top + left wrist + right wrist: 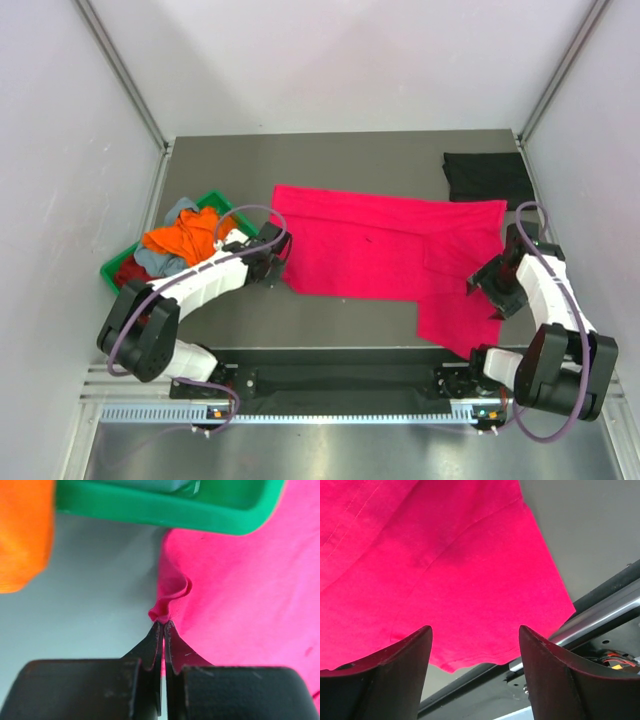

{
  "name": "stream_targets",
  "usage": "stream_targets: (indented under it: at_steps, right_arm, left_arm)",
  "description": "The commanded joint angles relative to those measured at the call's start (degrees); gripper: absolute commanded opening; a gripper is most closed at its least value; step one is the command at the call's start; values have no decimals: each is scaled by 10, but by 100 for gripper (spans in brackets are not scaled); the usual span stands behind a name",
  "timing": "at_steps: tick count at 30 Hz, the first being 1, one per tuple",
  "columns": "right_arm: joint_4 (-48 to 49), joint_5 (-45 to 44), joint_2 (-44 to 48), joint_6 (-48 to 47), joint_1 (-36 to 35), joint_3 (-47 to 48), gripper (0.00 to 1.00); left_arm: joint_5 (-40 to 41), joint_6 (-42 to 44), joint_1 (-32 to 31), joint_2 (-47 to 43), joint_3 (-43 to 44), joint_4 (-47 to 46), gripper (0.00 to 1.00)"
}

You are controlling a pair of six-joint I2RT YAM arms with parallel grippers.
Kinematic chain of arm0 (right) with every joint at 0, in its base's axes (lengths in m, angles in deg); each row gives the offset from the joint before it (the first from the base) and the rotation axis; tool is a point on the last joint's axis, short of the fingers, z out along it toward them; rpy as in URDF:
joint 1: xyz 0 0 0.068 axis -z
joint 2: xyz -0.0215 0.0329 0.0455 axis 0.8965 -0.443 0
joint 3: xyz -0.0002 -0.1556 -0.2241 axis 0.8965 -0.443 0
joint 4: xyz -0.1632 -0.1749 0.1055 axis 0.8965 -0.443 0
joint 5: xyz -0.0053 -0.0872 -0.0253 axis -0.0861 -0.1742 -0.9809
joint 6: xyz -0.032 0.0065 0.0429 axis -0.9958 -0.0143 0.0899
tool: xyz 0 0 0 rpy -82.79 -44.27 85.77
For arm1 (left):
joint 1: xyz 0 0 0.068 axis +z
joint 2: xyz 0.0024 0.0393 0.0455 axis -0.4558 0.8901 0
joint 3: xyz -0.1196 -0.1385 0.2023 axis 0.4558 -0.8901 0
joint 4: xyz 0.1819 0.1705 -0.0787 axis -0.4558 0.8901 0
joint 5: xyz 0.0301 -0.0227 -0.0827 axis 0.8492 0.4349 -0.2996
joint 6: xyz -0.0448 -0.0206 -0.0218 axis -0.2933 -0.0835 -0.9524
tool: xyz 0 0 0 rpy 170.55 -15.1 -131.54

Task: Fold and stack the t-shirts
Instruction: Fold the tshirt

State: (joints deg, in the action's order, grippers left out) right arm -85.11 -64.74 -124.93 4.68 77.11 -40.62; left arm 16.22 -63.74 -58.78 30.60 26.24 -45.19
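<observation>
A bright pink-red t-shirt [385, 250] lies spread across the middle of the table, one sleeve reaching the near edge at the right. My left gripper [277, 258] is shut on its left edge; in the left wrist view the gripper [163, 623] pinches a puckered fold of the pink cloth [235, 595]. My right gripper [484, 283] is open above the shirt's right sleeve; in the right wrist view the gripper [475, 632] frames the sleeve hem [485, 645] without touching. A folded black t-shirt [488, 176] lies at the far right. Orange [184, 236], grey-blue [160, 262] and dark red [130, 272] tees lie heaped in the tray.
A green plastic tray [217, 203] stands at the left, close to my left gripper; its rim [165, 512] shows in the left wrist view, beside the orange tee [22, 535]. The table's near edge and metal rail [600, 615] run just below the sleeve.
</observation>
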Motion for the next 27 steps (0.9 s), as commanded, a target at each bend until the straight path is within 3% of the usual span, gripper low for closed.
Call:
stream_targets:
  at_steps: [1, 10, 27]
  right_arm:
    - [20, -17, 2, 20, 5, -7, 70]
    - [94, -46, -27, 25, 6, -37, 66]
    - [68, -95, -32, -6, 23, 1, 64]
  left_arm:
    - [11, 13, 8, -8, 29, -18, 0]
    - [13, 23, 27, 18, 64, 2, 0]
    - [21, 47, 60, 52, 127, 7, 0]
